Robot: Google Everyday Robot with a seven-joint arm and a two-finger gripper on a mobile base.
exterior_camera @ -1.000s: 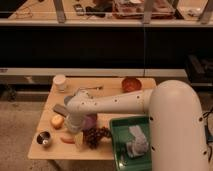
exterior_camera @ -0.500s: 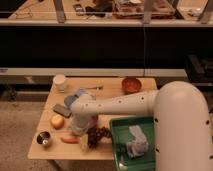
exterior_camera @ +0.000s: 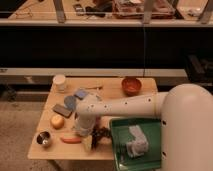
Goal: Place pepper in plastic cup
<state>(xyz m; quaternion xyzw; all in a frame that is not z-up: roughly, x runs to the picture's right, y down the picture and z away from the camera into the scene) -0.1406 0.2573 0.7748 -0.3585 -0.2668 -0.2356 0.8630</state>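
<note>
long, slim red-orange chili pepper (exterior_camera: pixel 71 140) lying near the front edge of the wooden table (exterior_camera: pixel 110 86), between a small shiny metal cup (exterior_camera: pixel 43 139) and the claw (exterior_camera: pixel 94 138), which hangs just beside it, fingers apart, holding nothing. the small white plastic cup (exterior_camera: pixel 59 81) stands well apart at the far left corner. risk: an off-axis pinch could roll the pepper over the near edge. the claw tips merge with a dark cluster under the white arm (exterior_camera: pixel 125 105).
</note>
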